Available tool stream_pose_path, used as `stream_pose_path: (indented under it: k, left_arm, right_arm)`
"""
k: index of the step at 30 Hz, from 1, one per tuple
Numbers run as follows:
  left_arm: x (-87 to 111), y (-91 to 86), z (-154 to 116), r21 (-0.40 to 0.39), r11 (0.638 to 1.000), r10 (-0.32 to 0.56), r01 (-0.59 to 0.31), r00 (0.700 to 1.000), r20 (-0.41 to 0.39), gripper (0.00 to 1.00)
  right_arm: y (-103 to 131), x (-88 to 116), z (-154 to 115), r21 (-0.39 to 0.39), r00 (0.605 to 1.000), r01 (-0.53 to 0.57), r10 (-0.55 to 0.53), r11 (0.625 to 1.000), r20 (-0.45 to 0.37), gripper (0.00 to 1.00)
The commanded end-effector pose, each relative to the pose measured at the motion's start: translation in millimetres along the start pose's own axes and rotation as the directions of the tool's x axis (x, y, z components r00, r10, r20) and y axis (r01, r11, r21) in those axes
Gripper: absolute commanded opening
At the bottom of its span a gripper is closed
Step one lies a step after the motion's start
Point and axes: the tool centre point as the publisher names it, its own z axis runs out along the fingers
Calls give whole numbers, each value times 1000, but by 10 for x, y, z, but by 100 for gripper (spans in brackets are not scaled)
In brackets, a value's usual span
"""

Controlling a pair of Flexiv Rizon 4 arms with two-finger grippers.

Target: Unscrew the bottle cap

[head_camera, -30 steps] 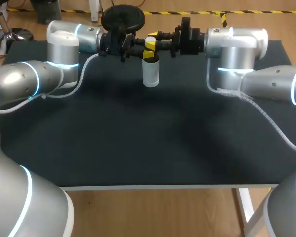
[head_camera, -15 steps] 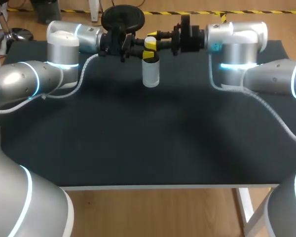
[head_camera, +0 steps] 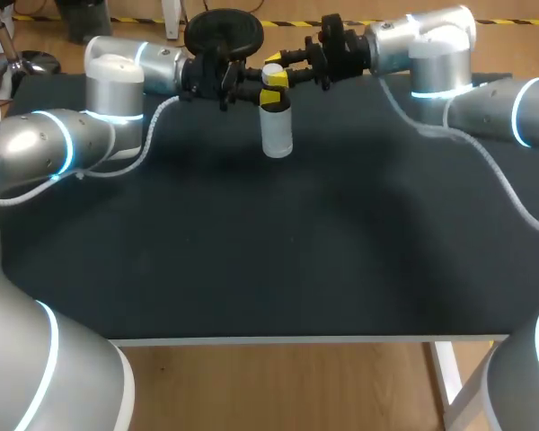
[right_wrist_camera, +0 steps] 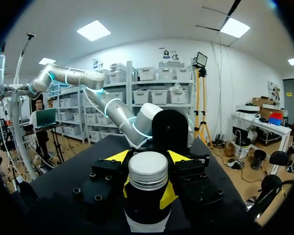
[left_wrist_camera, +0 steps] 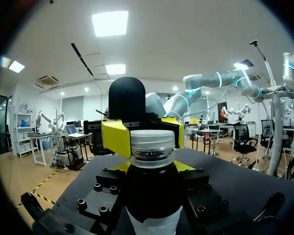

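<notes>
Two grippers are met over one small bottle with a white lower body and a dark shoulder. It is stood upright on the matt black table top, towards the far edge and near the middle of its width. The bottle is topped by a ribbed, silvery screw cap, which is seen seated on the neck.

The left gripper is held level, coming in from the left side. It is closed on the bottle's dark neck just below the screw cap, with one yellow tip pressed to each side (this is plainest in the left wrist view).

The right gripper is brought in from the right side, slightly higher. It is clamped on the screw cap itself, its yellow tips set against opposite sides of the ribbed rim.

Both grippers are faced towards each other across the bottle, with their tips close together. The bottle's white base is rested on the table top.
</notes>
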Motion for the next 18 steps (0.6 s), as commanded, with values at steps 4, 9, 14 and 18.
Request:
stream_pose_path:
  k: [4,9,14,18]
  left_arm:
    - [-12,28,8,2,1000,-1,1,1000,-8,0]
    - [-12,28,8,2,1000,-1,1,1000,-8,0]
    - [-12,28,8,2,1000,-1,1,1000,-8,0]
    - [-12,28,8,2,1000,-1,1,1000,-8,0]
  right_arm:
    - [17,-93,27,10,931,-12,15,1000,-364,0]
    - [70,-85,-28,12,932,12,-7,1000,-361,0]
    - [216,-90,-185,0,947,52,-49,999,-317,0]
    - [352,-89,-373,13,959,82,-75,997,-272,0]
